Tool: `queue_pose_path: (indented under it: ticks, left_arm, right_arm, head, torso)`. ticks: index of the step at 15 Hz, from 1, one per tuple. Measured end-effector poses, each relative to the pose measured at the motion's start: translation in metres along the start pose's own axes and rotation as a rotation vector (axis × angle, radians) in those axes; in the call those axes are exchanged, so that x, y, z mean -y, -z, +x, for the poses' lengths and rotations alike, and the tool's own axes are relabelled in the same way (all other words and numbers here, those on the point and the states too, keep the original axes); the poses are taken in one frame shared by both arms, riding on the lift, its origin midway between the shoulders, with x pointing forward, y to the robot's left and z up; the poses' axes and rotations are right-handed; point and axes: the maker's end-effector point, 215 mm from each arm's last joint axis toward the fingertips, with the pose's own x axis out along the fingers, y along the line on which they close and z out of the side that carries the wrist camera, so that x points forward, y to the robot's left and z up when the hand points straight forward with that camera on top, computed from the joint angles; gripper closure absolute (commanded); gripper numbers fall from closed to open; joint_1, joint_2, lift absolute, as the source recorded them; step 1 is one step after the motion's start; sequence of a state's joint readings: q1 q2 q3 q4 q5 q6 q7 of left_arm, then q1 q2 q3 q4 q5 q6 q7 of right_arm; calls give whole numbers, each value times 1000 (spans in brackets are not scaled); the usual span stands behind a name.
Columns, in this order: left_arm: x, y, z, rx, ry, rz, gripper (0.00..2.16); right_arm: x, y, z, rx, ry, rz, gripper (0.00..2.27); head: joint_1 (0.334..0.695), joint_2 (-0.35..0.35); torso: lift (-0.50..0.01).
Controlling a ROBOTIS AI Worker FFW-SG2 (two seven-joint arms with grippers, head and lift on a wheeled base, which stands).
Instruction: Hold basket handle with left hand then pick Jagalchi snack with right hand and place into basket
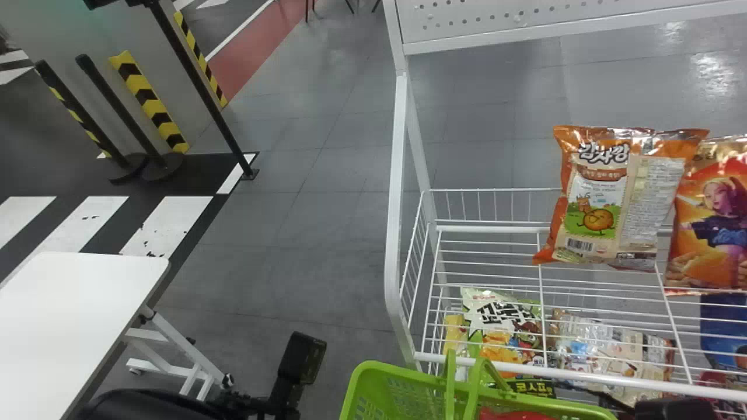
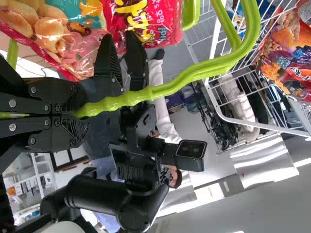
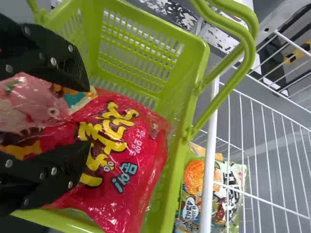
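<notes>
In the head view the green basket (image 1: 385, 391) is cut off by the bottom edge, with a red snack bag (image 1: 513, 415) inside. Part of my left arm (image 1: 300, 357) is left of it; a black piece of the right arm (image 1: 674, 409) shows at bottom right. The left wrist view has my left gripper (image 2: 80, 112) shut on the green handle (image 2: 170, 87). In the right wrist view my right gripper (image 3: 87, 115) is over the basket (image 3: 189, 92), its fingers spread apart above the red-and-pink bag (image 3: 121, 165), which lies in the basket.
A white wire shelf (image 1: 502, 230) stands beside the basket, with an orange potato snack bag (image 1: 607, 198) and another orange bag (image 1: 715, 221). More snack bags (image 1: 502, 326) lie on the lower level. A white table (image 1: 76, 315) is at far left.
</notes>
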State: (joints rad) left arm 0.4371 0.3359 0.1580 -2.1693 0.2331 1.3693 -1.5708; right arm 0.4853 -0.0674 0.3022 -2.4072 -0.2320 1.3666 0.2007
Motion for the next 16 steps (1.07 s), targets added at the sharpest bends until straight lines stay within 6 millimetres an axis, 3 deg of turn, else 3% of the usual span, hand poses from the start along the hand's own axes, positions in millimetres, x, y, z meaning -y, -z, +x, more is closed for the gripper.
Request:
queue_pose_path:
  ticks: [6,11,16]
  left_arm:
    - [1,0,0,-2,1,4,2148]
    - [3,1,1,-4,3,1,2148]
    - [7,2,1,-4,8,-23,2148]
  right_arm:
    - [10,10,32,-32,-2,3,53]
    - [-13,-29,57,131,-121,7,66]
    - [-25,-28,79,130,-170,6,70]
  head:
    - [695,350]
    - [695,350]
    - [695,350]
  torso:
    - [-9]
    - [-9]
    - [-9]
